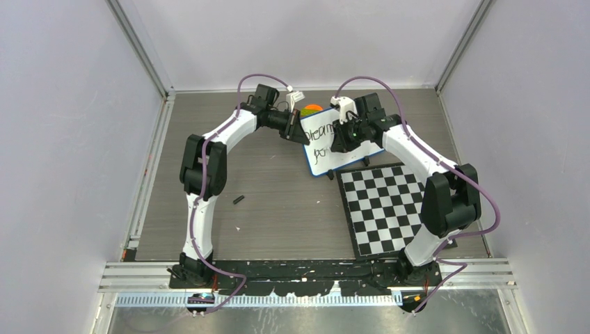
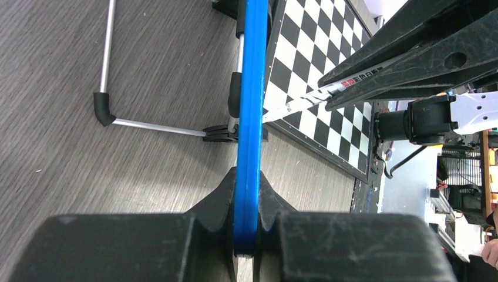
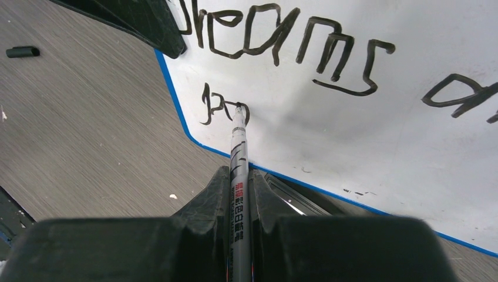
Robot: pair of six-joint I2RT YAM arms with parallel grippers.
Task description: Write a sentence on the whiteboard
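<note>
The whiteboard, white with a blue rim, stands tilted at the table's far middle. My left gripper is shut on its left blue rim. My right gripper is shut on a grey marker, whose tip touches the board. The sentence reads "Dreams a…" on the top line. A second line shows "po" at the marker tip. The marker also shows in the left wrist view.
A black-and-white checkered board lies flat to the right of the whiteboard. A black marker cap lies on the table left of centre. An orange and green object sits behind the whiteboard. The board's wire stand rests on the table.
</note>
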